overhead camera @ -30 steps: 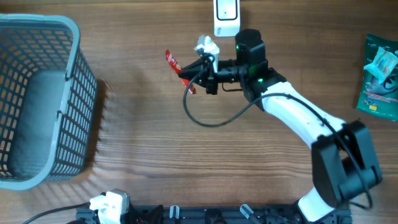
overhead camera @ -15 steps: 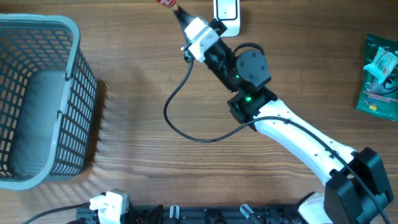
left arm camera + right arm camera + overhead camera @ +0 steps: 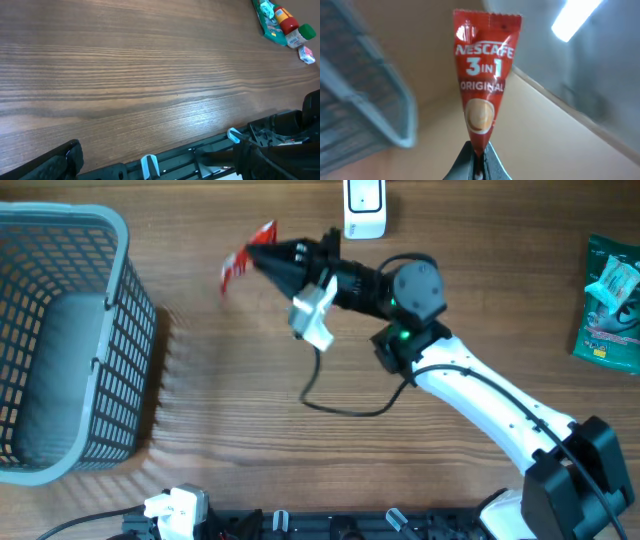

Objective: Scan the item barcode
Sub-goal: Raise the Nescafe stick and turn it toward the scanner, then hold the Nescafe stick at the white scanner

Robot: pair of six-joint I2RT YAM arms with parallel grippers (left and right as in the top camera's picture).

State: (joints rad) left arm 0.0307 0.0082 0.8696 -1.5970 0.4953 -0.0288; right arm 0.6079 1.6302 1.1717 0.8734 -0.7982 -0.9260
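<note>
My right gripper [image 3: 268,260] is shut on the middle of a red Nescafe 3-in-1 sachet [image 3: 243,256], held in the air left of the white barcode scanner [image 3: 363,206] at the table's far edge. In the right wrist view the sachet [image 3: 483,70] stands straight up from the shut jaws of the right gripper [image 3: 479,156], printed face toward the camera. No barcode shows on that face. My left gripper [image 3: 160,152] hangs open over bare wood near the front rail, with nothing between its fingers.
A grey mesh basket [image 3: 130,320] stands at the left, blurred in the right wrist view [image 3: 365,100]. A green packet [image 3: 608,305] lies at the right edge, and the left wrist view shows that green packet [image 3: 272,25] with small items beside it. A black cable [image 3: 340,405] loops under the right arm.
The right arm swung the sachet up and left, toward the basket side. The wrist has rolled over. The left gripper stayed still.
</note>
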